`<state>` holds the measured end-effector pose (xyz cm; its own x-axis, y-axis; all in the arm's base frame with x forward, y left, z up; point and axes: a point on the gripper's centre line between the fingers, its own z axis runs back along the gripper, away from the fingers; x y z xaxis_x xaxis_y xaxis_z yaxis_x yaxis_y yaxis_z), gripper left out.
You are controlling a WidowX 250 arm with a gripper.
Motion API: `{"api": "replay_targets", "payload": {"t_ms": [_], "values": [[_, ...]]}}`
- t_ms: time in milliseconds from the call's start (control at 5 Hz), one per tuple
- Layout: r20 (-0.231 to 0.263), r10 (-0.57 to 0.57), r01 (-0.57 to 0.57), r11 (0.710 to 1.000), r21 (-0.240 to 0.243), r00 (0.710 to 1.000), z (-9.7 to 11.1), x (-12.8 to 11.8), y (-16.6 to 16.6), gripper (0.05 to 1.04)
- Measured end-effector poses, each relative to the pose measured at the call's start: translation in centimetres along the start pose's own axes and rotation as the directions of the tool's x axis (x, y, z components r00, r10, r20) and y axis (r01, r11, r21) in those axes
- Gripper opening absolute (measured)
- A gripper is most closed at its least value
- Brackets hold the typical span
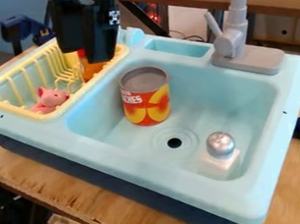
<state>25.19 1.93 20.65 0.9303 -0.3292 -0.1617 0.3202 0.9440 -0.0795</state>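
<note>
Nearest the camera, noted light-brown wooden counter (pixel 74 194), bearing a pale-blue plastic toy sink (pixel 116 151) with dark base. Black two-finger gripper (pixel 89 51) found at upper left, hanging over the back part of a pale-yellow slatted plastic dish rack (pixel 10 107). Orange object (pixel 91 71) located inside the rack, just below the gripper and partly hidden by it; contact between the two not determinable. Cannot tell whether gripper parted or together. Also recorded in the rack, nearer the camera: small pink pig-shaped toy (pixel 49 99). Inside basin: red-and-yellow can (pixel 146 95) with grey top, upright behind the round dark drain (pixel 174 143); whitish block-shaped item with rounded silver top (pixel 220 142), right of drain. Grey faucet (pixel 235 42) mounted at back rim.
</note>
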Motion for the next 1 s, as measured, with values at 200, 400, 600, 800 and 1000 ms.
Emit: {"api": "replay_targets", "payload": {"t_ms": [200, 400, 600, 800, 1000], "values": [[-0.021, 0.006, -0.006, 1.000, -0.009, 1.000, -0.6, 0.1, 0.0, 1.001], [0.000, -0.016, 0.016, 1.000, 0.017, 1.000, -0.4, 1.2, -3.2, 1.001], [0.072, -0.107, 0.104, 0.993, 0.050, 0.992, -0.1, 1.4, -6.7, 1.001], [0.086, -0.154, 0.149, 0.987, 0.063, 0.984, -0.9, 1.7, -8.3, 1.001], [0.099, -0.203, 0.193, 0.977, 0.095, 0.974, -2.1, 1.9, -9.9, 1.001]]}}
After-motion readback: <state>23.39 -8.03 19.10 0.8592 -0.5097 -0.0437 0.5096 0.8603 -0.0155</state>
